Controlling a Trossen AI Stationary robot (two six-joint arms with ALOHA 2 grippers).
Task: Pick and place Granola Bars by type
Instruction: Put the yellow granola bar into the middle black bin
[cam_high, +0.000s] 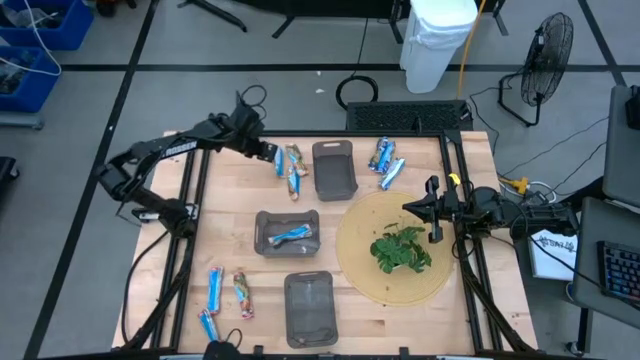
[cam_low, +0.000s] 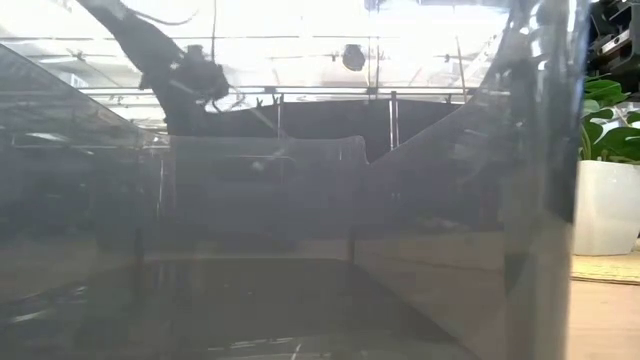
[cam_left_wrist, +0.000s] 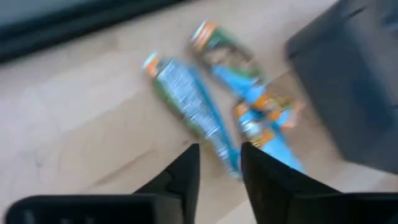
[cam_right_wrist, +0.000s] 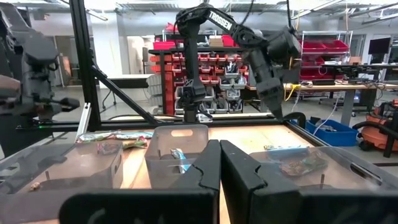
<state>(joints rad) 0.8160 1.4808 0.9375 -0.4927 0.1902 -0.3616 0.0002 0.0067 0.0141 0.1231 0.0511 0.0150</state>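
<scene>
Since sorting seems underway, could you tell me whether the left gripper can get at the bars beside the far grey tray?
Probably yes: the left gripper hovers right over those granola bars, jaws parted, nothing between them; the grey tray stands aside.

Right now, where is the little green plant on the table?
In the high view, the green plant sits on the round mat on the table's right side, just below the right gripper and right of the middle tray.

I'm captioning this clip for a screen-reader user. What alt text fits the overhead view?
Seen from above, the left gripper hovers by a cluster of granola bars at the far side of a wooden table, next to a grey tray. Another tray holds one blue bar. The right gripper waits, shut, beside a leafy plant.
</scene>
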